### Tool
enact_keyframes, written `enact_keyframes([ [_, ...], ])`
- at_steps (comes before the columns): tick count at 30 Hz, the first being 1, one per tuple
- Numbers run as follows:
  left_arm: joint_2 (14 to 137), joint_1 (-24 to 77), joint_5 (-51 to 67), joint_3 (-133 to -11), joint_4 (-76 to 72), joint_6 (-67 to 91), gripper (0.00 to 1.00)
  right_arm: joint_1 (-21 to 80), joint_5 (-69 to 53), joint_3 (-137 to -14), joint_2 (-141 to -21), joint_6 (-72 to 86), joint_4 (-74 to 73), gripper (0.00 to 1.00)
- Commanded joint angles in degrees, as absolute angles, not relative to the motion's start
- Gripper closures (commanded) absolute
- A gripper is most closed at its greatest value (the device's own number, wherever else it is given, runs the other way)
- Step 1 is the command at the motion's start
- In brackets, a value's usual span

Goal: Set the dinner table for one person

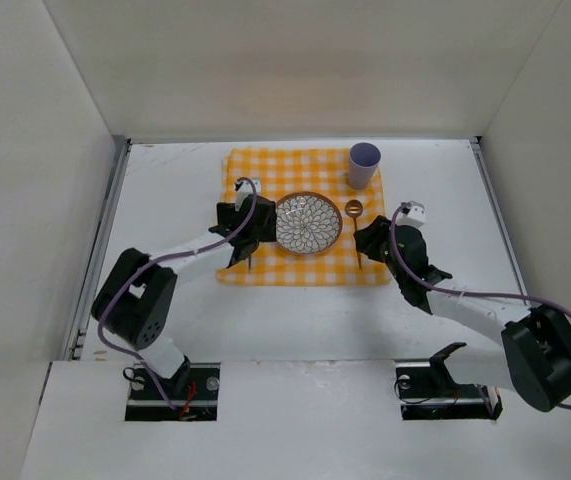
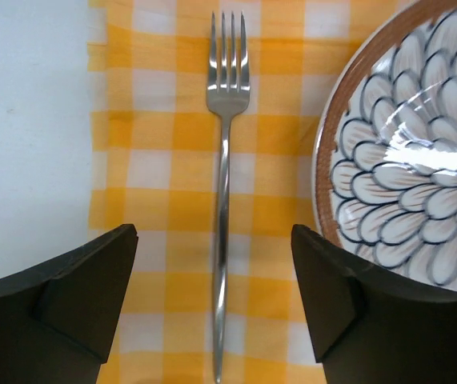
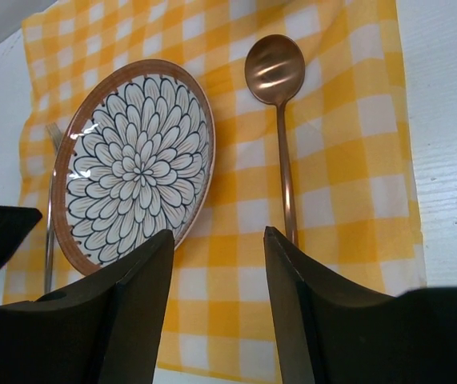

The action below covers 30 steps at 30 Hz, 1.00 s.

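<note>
Dinner table [image 1: 165,310]: large, flat, matte white top, roughly square; it lies under both grippers and carries everything else.
Cloth [image 1: 285,170]: soft yellow-and-white check, rectangular, spread flat at the table's middle.
Left gripper [image 2: 214,248]: dark, wedge-shaped fingers standing apart above the cloth's left edge. The fork lies between them untouched, and bare white table shows just outside its left finger.
Right gripper [image 3: 218,240]: dark fingers apart with only cloth between them, over the cloth's near right part. The table's white surface runs along the right of its view.
Plate [image 1: 308,224]: round and glossy, with a brown rim and a dark-outlined petal pattern on white, at the centre of the cloth.
Cup [image 1: 364,165]: pale lavender, round and tapered, upright on the cloth's far right corner. Its inside is too small to read.
Fork [image 2: 225,160]: slim polished silver metal with four tines pointing away, flat on the cloth just left of the plate.
Spoon [image 3: 280,120]: copper-coloured with a shiny oval bowl and a thin handle, flat on the cloth just right of the plate.
</note>
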State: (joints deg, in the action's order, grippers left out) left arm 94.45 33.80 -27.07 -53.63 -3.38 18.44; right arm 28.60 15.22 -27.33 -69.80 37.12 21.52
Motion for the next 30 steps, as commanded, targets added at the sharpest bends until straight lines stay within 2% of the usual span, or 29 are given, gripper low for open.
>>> enact_keyframes([
  [1,85.80,33.88,-28.47,-51.25,-4.48,19.60,0.05,29.22,16.78,-28.57,-68.21,37.09,25.75,0.45],
  [2,83.78,33.79,-28.91,-50.11,-4.57,20.12,0.00,29.22,17.05,-28.39,-67.42,37.09,25.75,0.44],
  [10,68.22,29.76,-34.44,-39.13,-5.97,25.57,0.00,27.82,24.07,-24.44,-61.71,38.85,27.25,0.39],
  [15,61.36,20.80,-33.67,-31.22,-4.75,34.34,0.00,25.97,27.25,-22.76,-60.03,40.95,26.98,0.32],
  [20,56.26,12.62,-30.15,-24.10,-4.74,42.09,0.00,23.87,28.65,-22.33,-61.08,42.18,26.63,0.19],
  [21,55.55,11.57,-29.54,-23.04,-5.01,42.88,0.00,23.60,28.65,-22.32,-61.69,42.54,26.54,0.13],
  [22,55.20,10.95,-29.27,-22.33,-5.10,43.33,0.00,23.51,28.48,-22.50,-62.31,42.71,26.54,0.00],
  [30,58.45,9.36,-28.39,-22.06,-5.36,45.96,0.00,23.07,27.95,-24.52,-67.67,42.72,25.84,0.00],
])
